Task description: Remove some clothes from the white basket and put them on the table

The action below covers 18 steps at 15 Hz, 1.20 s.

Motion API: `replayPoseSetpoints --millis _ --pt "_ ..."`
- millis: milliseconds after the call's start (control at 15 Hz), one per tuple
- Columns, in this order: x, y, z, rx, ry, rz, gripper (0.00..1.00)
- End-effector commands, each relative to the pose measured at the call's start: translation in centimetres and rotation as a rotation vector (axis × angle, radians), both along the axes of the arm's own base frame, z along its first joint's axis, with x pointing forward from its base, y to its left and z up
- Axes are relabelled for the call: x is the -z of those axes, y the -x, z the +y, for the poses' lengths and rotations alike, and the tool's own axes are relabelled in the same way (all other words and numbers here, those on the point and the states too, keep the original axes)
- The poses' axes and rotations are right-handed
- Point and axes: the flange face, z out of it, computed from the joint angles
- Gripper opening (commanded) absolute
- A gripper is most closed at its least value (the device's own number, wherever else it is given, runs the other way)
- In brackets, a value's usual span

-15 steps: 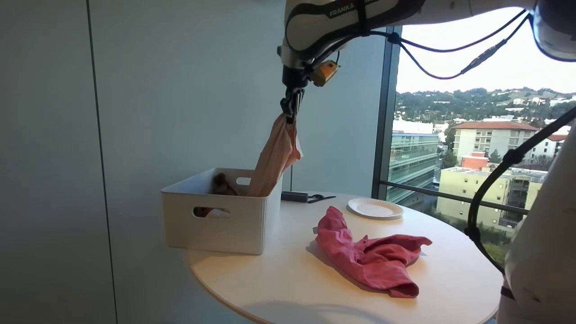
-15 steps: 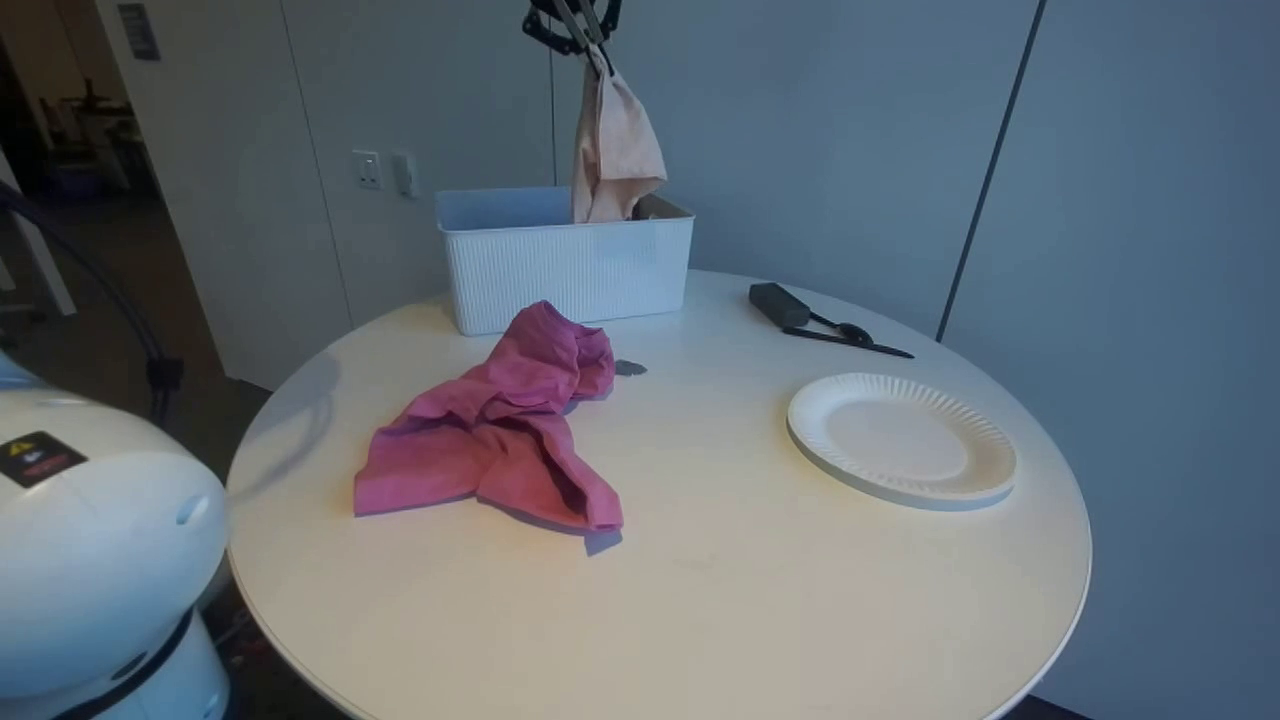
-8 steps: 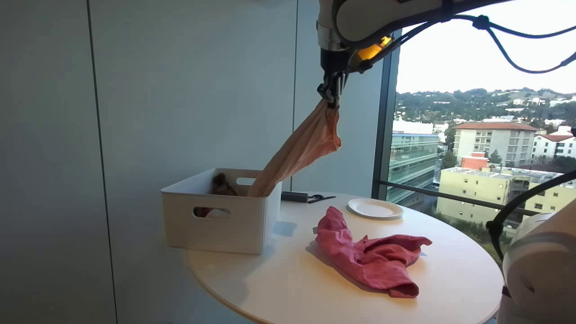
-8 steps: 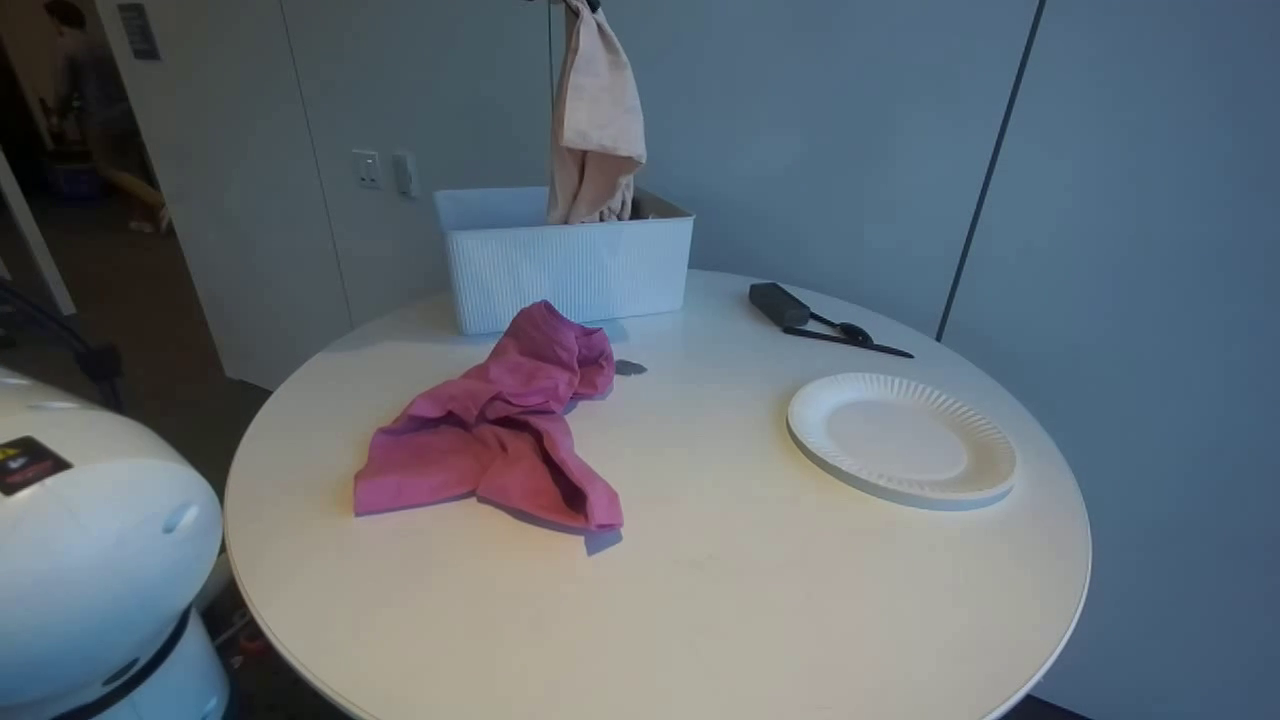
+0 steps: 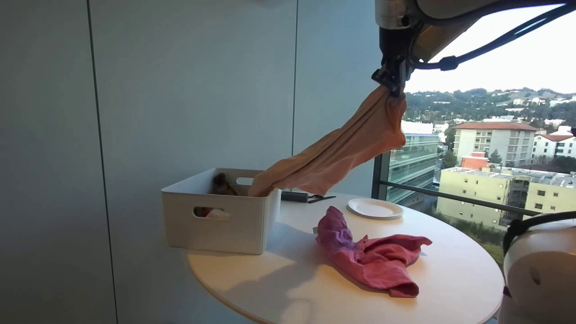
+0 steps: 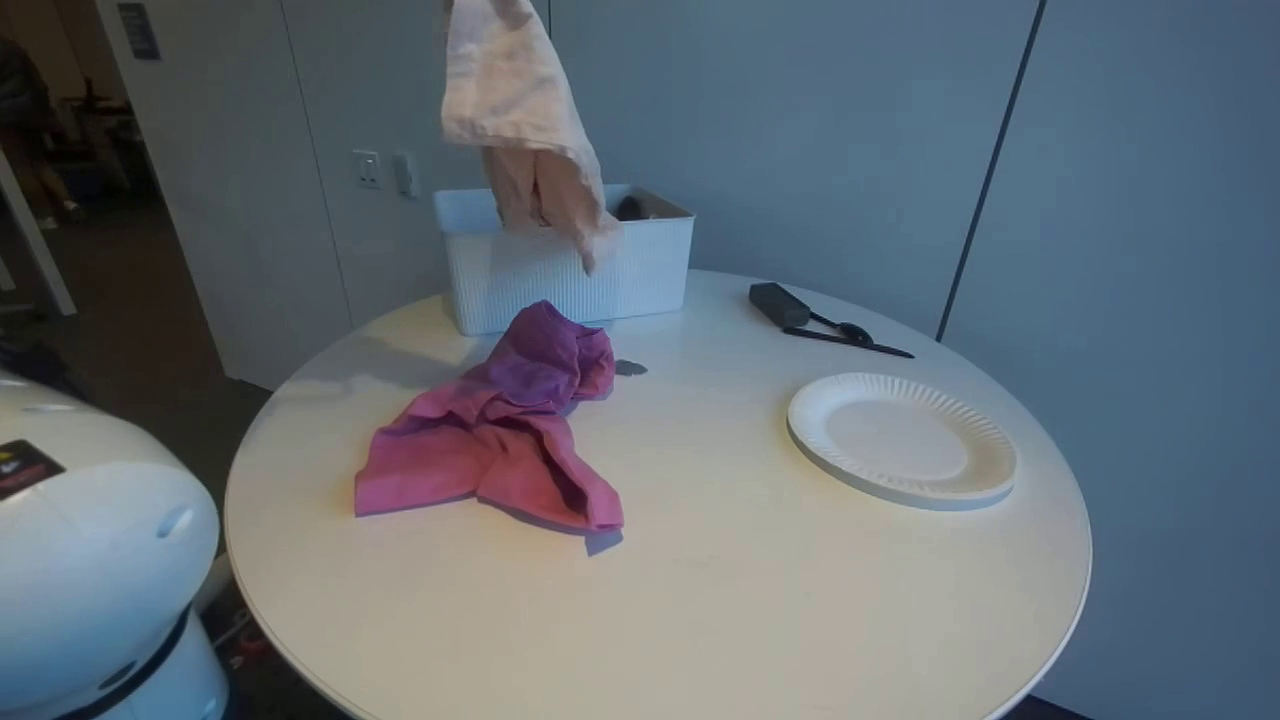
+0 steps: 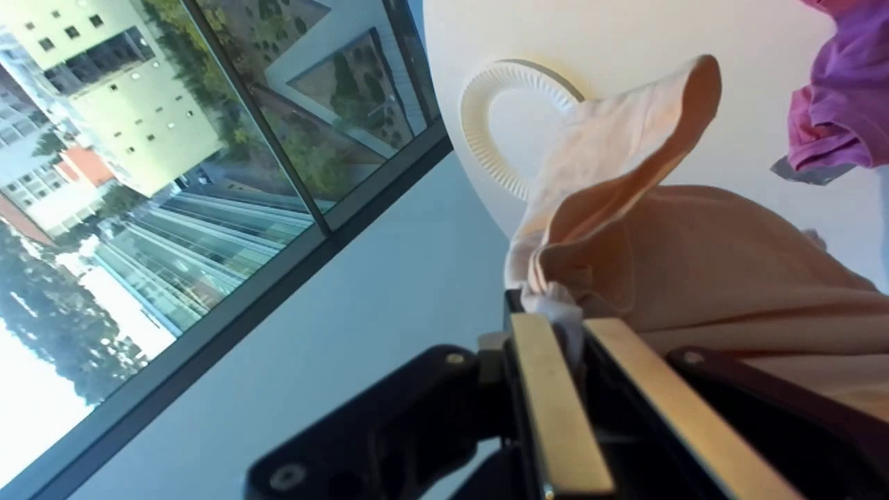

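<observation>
My gripper point(image 5: 396, 92) is high above the table point(image 5: 450, 270), shut on the top of a peach garment point(image 5: 342, 144). In the wrist view the fingers point(image 7: 566, 319) pinch a fold of the peach garment point(image 7: 729, 264). The garment stretches down to the white basket point(image 5: 216, 234); its lower end is at the basket's rim. In an exterior view the garment point(image 6: 520, 110) hangs in front of the basket point(image 6: 650, 270), and the gripper is above the picture. A pink garment point(image 5: 373, 265) lies crumpled on the table, also in an exterior view point(image 6: 480, 450) and the wrist view point(image 7: 847, 104).
A white paper plate point(image 6: 900, 445) lies by the table's edge, near the window. A dark case point(image 6: 778, 304) with black utensils point(image 6: 850, 342) lies beside the basket. A dark brown item point(image 5: 222, 184) shows inside the basket. A wall stands behind the basket.
My gripper has moved away from the basket toward the robot's base, drawing the peach garment up and out over the rim. The pink garment, basket and plate have not moved.
</observation>
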Motion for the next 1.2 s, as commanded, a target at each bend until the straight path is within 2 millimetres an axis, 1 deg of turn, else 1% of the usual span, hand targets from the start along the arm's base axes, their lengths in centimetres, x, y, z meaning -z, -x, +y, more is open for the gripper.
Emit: replayPoseSetpoints --millis 0,133,200,333,400,467,533,600,867,1000,1133 --pt "-0.3 6.1 1.1 0.145 0.05 -0.129 0.07" --pt "-0.1 7.8 1.2 0.226 0.065 -0.177 0.06" --pt "0.1 8.1 1.0 0.221 0.06 -0.191 0.06" --pt "1.6 6.7 0.0 0.172 -0.004 -0.157 0.07" --pt "2.9 5.3 -0.6 0.146 -0.03 -0.126 0.07" --pt "4.3 3.5 -1.4 0.113 -0.064 -0.088 0.06" --pt "5.5 2.1 -2.1 0.069 -0.104 -0.078 0.06" --pt "6.9 0.1 -3.0 0.024 -0.149 -0.074 0.06" --pt "12.0 -6.6 -6.2 -0.12 -0.319 -0.069 0.07" --pt "14.6 -9.6 -7.1 -0.174 -0.421 -0.06 0.07" --pt "17.0 -12.0 -6.9 -0.235 -0.517 -0.024 0.04"
